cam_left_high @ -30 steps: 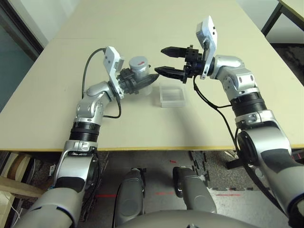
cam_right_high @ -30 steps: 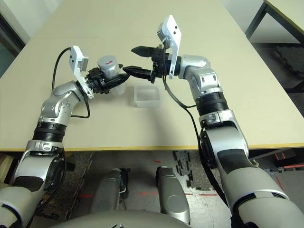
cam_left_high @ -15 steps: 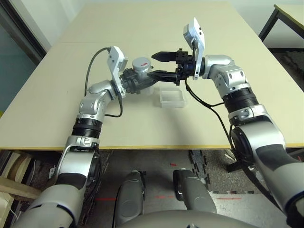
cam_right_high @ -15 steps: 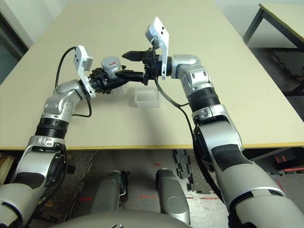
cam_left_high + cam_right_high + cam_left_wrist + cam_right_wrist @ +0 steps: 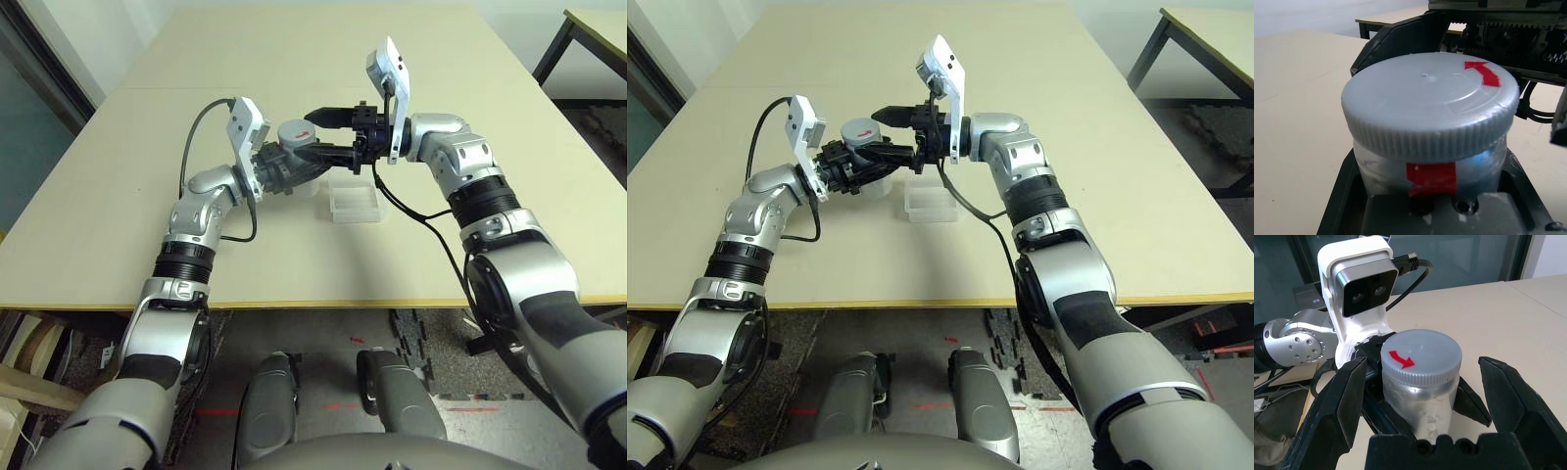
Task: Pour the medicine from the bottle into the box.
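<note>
My left gripper (image 5: 297, 164) is shut on the body of the silvery-grey bottle (image 5: 295, 138) and holds it upright above the table, just left of the clear plastic box (image 5: 355, 204). The bottle's grey screw cap (image 5: 1430, 100) with its red mark is on. My right gripper (image 5: 312, 136) reaches in from the right and stands open, one black finger (image 5: 1344, 401) on each side of the cap (image 5: 1421, 357), with a gap to the cap on both sides. The box lies flat on the table below the right gripper.
The beige table (image 5: 294, 49) stretches wide behind and beside both arms. Its front edge (image 5: 323, 305) runs well in front of the box, nearer to me. A second table (image 5: 598, 24) with a dark leg stands at the far right over dark floor.
My right gripper has moved left to the bottle, so its open fingers now stand on either side of the cap. The left gripper keeps hold of the bottle.
</note>
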